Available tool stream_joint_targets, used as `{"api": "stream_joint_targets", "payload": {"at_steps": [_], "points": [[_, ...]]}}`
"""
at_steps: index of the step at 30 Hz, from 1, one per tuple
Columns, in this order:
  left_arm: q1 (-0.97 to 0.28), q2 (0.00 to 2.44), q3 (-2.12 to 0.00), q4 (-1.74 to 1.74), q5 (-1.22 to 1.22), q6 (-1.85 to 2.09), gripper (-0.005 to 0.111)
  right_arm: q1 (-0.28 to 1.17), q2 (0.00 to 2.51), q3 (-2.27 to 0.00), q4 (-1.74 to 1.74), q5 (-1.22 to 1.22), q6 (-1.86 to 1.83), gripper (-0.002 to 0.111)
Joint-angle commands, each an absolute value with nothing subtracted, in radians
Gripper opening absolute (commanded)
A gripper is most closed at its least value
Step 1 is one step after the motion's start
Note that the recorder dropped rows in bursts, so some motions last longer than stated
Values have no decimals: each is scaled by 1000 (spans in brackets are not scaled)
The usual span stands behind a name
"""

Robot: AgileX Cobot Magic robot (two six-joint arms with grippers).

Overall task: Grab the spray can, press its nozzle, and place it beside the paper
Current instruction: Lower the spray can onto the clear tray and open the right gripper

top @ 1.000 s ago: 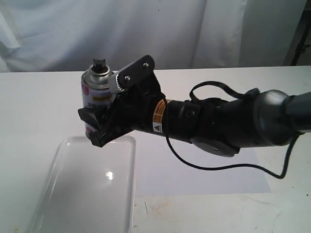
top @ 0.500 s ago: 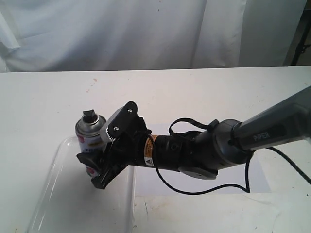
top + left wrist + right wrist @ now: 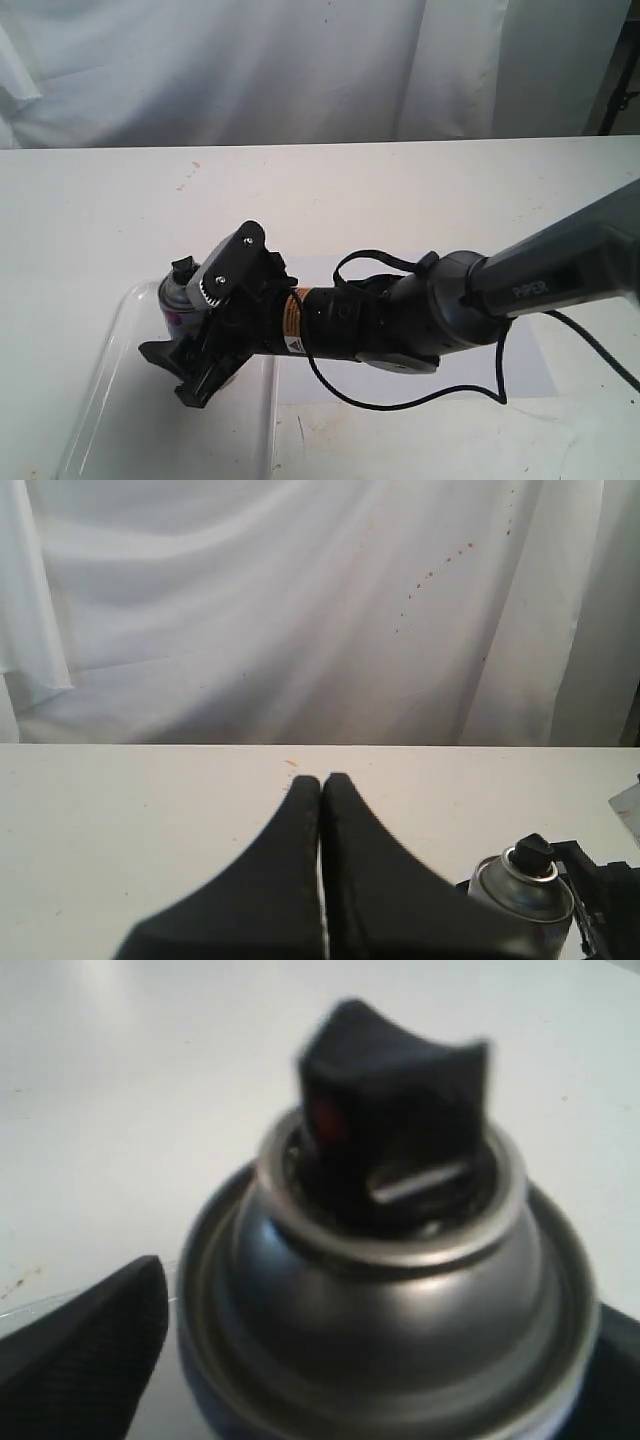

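Two jaws of the right gripper (image 3: pixel 185 345) are opening around the spray can (image 3: pixel 176 298), which stands on the clear tray (image 3: pixel 100 400) beneath. Left gripper (image 3: pixel 321 790): pressed together.

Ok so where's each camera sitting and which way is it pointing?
Exterior: off the arms, looking down across the table at the right gripper opening around the spray can.
Left wrist: on the left arm, facing the curtain past its shut left gripper.
Right wrist: close on the nozzle, one finger visible.
Shared: all three show the can.
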State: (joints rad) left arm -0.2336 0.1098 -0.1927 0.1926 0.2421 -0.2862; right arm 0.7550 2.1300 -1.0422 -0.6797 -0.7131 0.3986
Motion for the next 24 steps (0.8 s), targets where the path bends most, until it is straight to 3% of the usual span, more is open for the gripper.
{"api": "stream_joint_targets", "payload": {"at_steps": [1, 8, 24], "points": [[-232, 105, -189, 197, 237, -283, 0, 757, 2102, -1047, -754, -710, 468, 85], [-232, 105, -189, 197, 235, -283, 0, 757, 2028, -1045, -832, -586, 583, 85], [-232, 105, -189, 205, 233, -280, 0, 741, 1916, -1043, -1499, -419, 1237, 85]]}}
